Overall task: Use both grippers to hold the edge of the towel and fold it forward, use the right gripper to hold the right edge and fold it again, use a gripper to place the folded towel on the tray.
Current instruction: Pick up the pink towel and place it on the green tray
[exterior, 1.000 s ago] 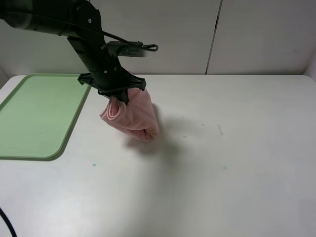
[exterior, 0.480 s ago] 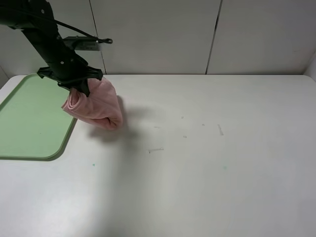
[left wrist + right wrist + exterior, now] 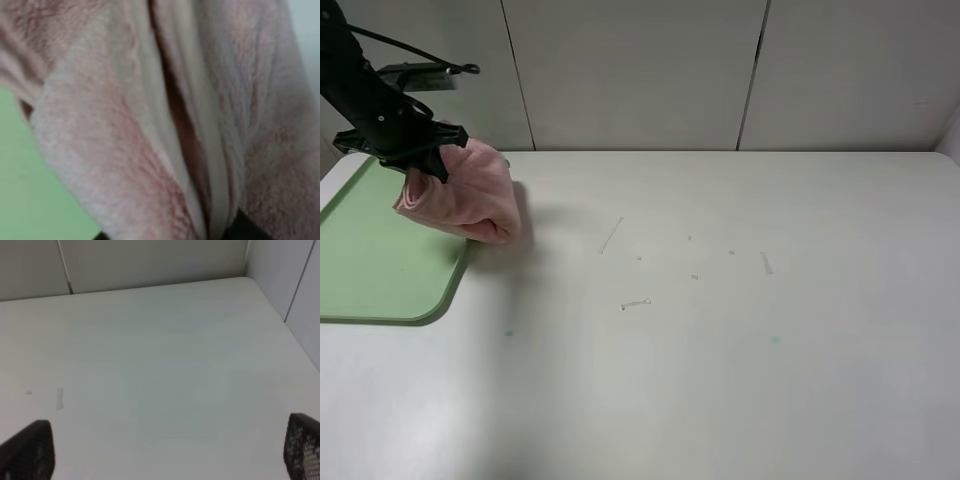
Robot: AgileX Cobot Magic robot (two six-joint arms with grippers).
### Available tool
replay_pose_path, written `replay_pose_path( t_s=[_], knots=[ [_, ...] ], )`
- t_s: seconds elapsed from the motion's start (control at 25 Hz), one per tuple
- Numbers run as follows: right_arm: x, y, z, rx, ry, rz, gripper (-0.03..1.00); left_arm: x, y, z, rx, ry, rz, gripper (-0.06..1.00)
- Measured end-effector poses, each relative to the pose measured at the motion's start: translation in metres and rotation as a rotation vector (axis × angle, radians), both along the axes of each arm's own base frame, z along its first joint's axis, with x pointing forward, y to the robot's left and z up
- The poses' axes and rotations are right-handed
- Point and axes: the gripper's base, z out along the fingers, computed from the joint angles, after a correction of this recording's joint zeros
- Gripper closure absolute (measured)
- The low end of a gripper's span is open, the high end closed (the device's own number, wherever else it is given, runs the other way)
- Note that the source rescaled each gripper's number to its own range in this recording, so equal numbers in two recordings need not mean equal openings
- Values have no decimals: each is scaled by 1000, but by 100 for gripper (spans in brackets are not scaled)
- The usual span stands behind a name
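The pink towel (image 3: 462,198) hangs bunched and folded in the air from my left gripper (image 3: 424,164), which is shut on its upper part. It hovers over the right rim of the pale green tray (image 3: 375,260) at the table's left. In the left wrist view the towel (image 3: 165,110) fills the frame, with the tray (image 3: 20,205) behind it and a dark fingertip (image 3: 246,230) at the bottom. My right gripper (image 3: 165,452) is out of the high view. Its own camera shows its two fingers spread wide over bare white table, holding nothing.
The white table (image 3: 720,330) carries a few thin lint threads (image 3: 611,235) near its middle. Grey wall panels (image 3: 640,70) stand along the back edge. In the right wrist view the table's far corner meets a side wall (image 3: 295,300).
My left arm has carried the hanging towel leftward, from left of the table's middle to over the tray's right rim. Some of the lint threads, covered before, now show.
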Motion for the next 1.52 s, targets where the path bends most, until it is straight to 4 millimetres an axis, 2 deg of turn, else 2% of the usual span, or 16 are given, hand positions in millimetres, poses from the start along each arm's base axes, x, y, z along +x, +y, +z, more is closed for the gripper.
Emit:
replay_pose_path(
  t_s=[0.28, 0.68, 1.08, 1.16, 1.32, 1.4, 1.52],
  knots=[
    [0, 0, 0, 0, 0, 0, -3, 1, 26, -13, 4, 31, 44, 79],
    [0, 0, 0, 0, 0, 0, -3, -2, 57, -16, 54, 44, 82, 79],
    [0, 0, 0, 0, 0, 0, -3, -3, 62, -16, 87, 48, 68, 77],
    [0, 0, 0, 0, 0, 0, -3, -3, 62, -16, 88, 48, 68, 67],
    [0, 0, 0, 0, 0, 0, -3, -2, 62, -16, 91, 42, 66, 13],
    [0, 0, 0, 0, 0, 0, -3, -2, 62, -16, 91, 44, 66, 2],
    [0, 0, 0, 0, 0, 0, -3, -3, 62, -16, 90, 49, 66, -4]
  ],
)
